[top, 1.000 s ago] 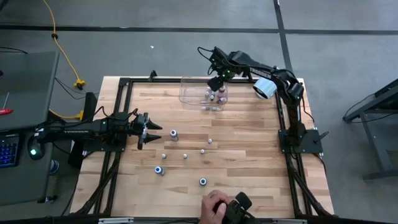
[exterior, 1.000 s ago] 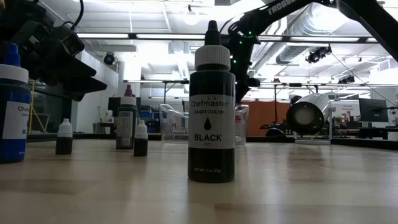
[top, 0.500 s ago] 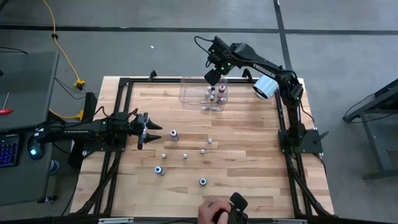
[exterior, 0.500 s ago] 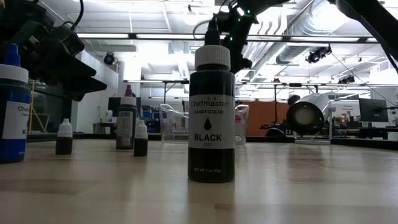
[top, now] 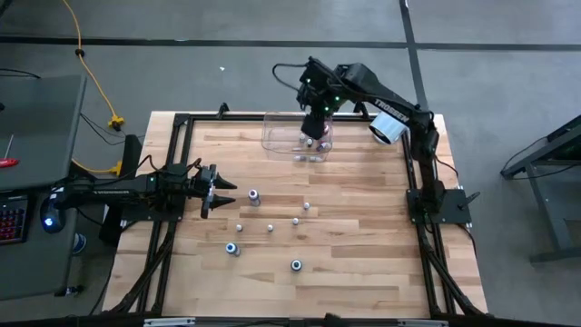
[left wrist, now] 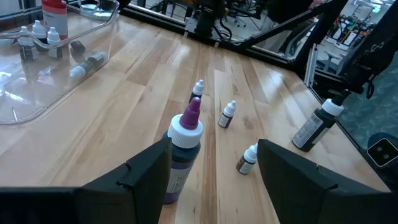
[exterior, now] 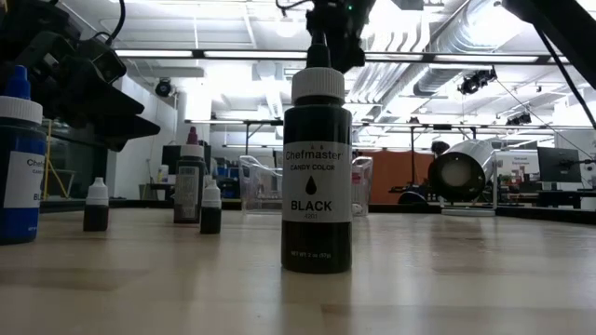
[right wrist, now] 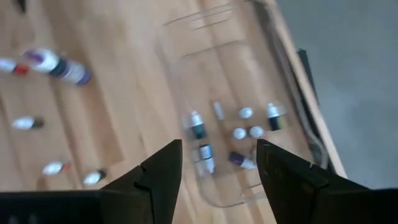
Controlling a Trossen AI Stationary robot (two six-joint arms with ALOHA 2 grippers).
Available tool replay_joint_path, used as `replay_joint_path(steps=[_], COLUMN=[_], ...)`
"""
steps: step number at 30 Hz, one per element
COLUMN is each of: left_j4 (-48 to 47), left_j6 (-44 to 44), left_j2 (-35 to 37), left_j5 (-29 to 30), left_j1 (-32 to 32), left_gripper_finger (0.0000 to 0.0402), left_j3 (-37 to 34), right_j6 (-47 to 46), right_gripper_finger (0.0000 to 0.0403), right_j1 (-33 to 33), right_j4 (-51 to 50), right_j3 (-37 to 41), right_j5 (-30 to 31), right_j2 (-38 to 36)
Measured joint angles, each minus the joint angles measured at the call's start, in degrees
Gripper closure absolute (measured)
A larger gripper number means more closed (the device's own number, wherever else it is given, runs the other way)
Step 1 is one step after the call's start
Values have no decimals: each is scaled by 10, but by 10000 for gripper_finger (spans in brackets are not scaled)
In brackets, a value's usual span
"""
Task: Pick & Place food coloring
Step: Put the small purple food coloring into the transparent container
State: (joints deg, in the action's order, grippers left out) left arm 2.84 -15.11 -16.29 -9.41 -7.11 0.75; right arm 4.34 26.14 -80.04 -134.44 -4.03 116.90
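Several small food coloring bottles stand or lie on the wooden table (top: 363, 245), among them a purple-capped bottle (top: 254, 196), a blue-capped one (top: 233, 248) and a black one (top: 296, 265). Several more lie inside the clear bin (top: 286, 136) at the far edge, as the right wrist view shows (right wrist: 239, 134). My right gripper (top: 315, 121) hangs open and empty above the bin (right wrist: 186, 68), pointing down. My left gripper (top: 229, 194) waits open near the left edge, level with the table. The purple-capped bottle (left wrist: 183, 155) stands just ahead of its fingers.
A large white paper roll (top: 387, 128) lies at the far right corner beside the right arm. A black metal frame (top: 172, 173) borders the table. In the low view the tall black bottle (exterior: 317, 177) and a blue bottle (exterior: 19, 167) stand close to the camera.
My right gripper has risen above the bin and shifted slightly toward the table's left, staying over it. A person's hand holding a dark object at the near edge has withdrawn out of view. The bottles on the table have not moved.
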Motion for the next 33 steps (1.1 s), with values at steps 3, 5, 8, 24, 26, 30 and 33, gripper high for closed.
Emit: replay_joint_path(steps=[3, 5, 8, 24, 26, 30, 33], left_j4=[0, 0, 0, 0, 0, 0, 0], left_j6=[0, 0, 0, 0, 0, 0, 0], left_j2=[0, 0, 0, 0, 0, 0, 0], left_j5=[0, 0, 0, 0, 0, 0, 0], left_j1=[0, 0, 0, 0, 0, 0, 0], left_gripper_finger=[167, 167, 167, 167, 167, 167, 167], left_j3=[0, 0, 0, 0, 0, 0, 0], right_j6=[14, 24, 35, -54, -70, -69, -39], right_gripper_finger=[207, 207, 207, 208, 208, 208, 208], right_j1=[-27, -44, -70, -175, -186, -212, -229], right_j4=[-16, -31, -60, 100, 146, 225, 285], right_j3=[1, 6, 18, 352, 414, 508, 555], right_j5=[0, -4, -7, -30, -30, -28, -28], right_j2=[0, 0, 0, -143, -165, -181, -181])
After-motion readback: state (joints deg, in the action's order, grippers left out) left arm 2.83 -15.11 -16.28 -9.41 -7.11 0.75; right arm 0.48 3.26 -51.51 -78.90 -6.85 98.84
